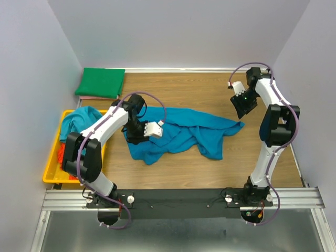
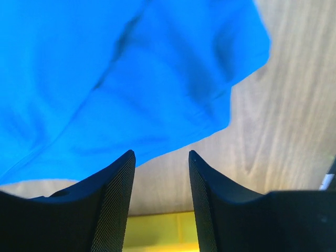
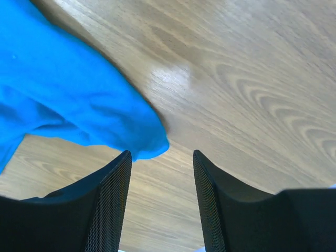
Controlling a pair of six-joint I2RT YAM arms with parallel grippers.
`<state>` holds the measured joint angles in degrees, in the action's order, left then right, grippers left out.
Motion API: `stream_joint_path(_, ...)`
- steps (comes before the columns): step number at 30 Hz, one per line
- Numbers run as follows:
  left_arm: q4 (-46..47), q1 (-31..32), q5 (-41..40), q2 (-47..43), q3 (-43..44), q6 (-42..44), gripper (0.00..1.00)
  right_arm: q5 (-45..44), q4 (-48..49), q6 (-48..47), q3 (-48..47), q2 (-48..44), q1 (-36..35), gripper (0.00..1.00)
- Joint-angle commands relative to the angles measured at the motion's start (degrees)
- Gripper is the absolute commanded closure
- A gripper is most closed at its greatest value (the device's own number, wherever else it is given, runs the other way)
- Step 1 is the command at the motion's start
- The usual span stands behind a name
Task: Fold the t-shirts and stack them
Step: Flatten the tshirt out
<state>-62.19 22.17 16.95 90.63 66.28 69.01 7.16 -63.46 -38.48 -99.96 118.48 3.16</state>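
T-shirt [image 1: 184, 134] lies under left hand [image 1: 137, 138], beside right hand [image 1: 243, 111].

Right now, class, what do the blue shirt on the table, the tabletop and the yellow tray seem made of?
Blue shirt: soft matte cloth; it lies in limp folds. Tabletop: wood or wood-look laminate, slightly glossy; grain lines and glare patch. Yellow tray: probably plastic; even bright colour, stiff rim.

The top external camera looks steeply down from above the near edge, taking in the whole worktop [image 1: 210, 89]. The wrist cameras sit close above it, looking past the left tool [image 2: 161, 153] and right tool [image 3: 161, 152]. All three views share the spread teal-blue t-shirt [image 1: 178, 131].
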Motion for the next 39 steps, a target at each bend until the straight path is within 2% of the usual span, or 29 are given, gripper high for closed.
stream_joint_path(1, 0.14, -2.13, 2.74, -0.19, 4.64, -1.25, 0.46, 3.91, -4.39, 2.08, 0.28, -1.58, 0.62, 0.42)
stream_joint_path(8, 2.69, -2.75, 3.09, 0.69, 5.09, -3.01, 0.46, 4.54, -2.81, 4.99, 6.26, -4.3, 0.53, 0.43)
stream_joint_path(13, 2.95, -3.28, 3.61, 1.13, 5.79, -3.88, 0.46, 2.51, -0.18, 3.15, 13.29, -10.88, 0.53, 0.44)
stream_joint_path(22, 6.03, -3.54, 3.97, 1.3, 5.61, -6.26, 0.46, -2.23, 20.89, 5.43, 29.2, -21.53, 0.45, 0.43)
stream_joint_path(33, 6.73, -4.16, 4.05, 2.01, 7.2, -8.02, 0.46, -2.94, 27.6, 5.52, 32.81, -19.6, 0.18, 0.46)
stream_joint_path(39, 7.53, -4.68, 4.32, 2.18, 7.28, -9.16, 0.46, -3.73, 29.45, 5.17, 32.99, -18.11, 0.18, 0.52)
